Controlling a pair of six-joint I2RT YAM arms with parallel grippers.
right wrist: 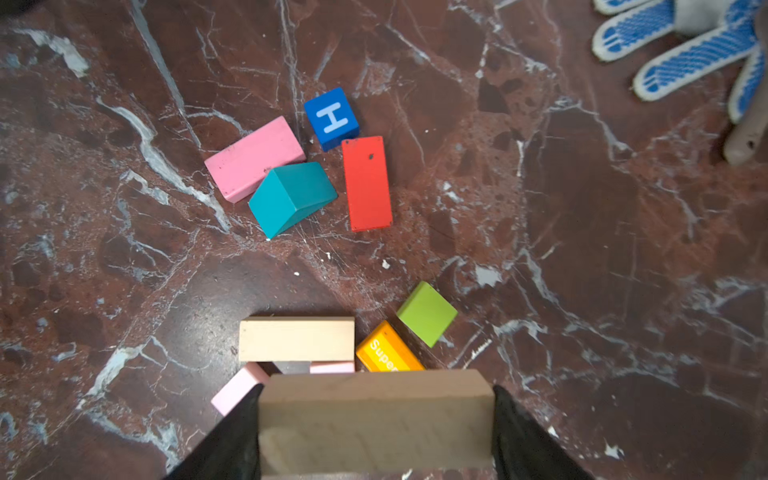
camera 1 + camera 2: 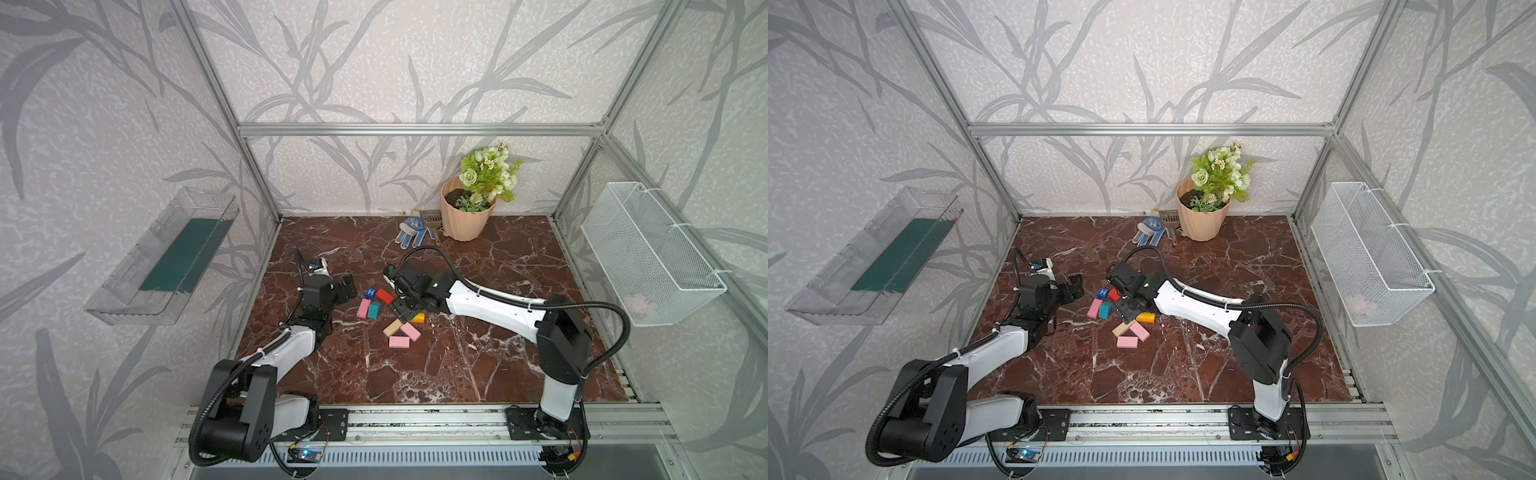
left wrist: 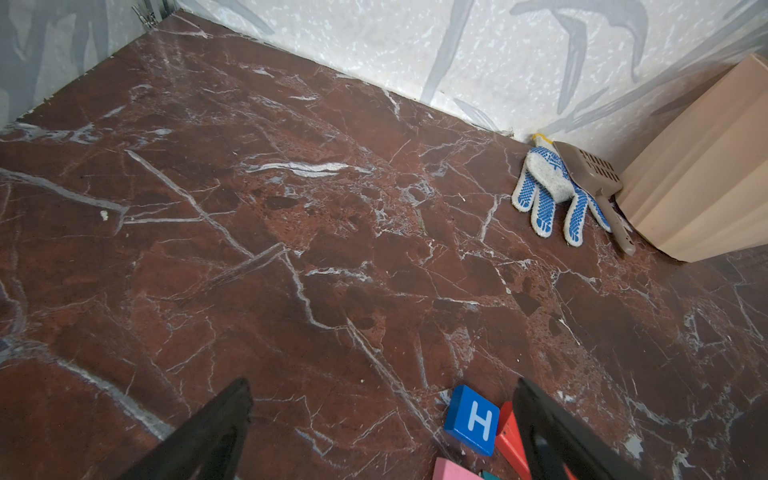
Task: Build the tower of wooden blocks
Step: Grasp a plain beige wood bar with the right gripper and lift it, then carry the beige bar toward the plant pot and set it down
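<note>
Right gripper (image 1: 376, 392): jaws clamped on a tan block (image 1: 374, 419), gripped at its two short ends above the marble tabletop (image 1: 582, 249). The block's near edge shows just above the bottom of the right wrist view. In both top views my gripper body hides it.

Left gripper (image 3: 380, 397): fingers apart, nothing between them, just beside the blue H cube (image 3: 473, 417). Only the fingertips show in the left wrist view.

Loose on the tabletop, one cluster: the cube, red block (image 1: 367, 183), teal block (image 1: 291, 195), pink block (image 1: 254, 158).

Nearer my right gripper: second tan block (image 1: 297, 338), orange block (image 1: 386, 349), lime green block (image 1: 427, 312).

Two more pink blocks (image 1: 239, 390) peek out at the second tan block's edge, partly behind the held one. I cannot tell whether it rests on them.
</note>
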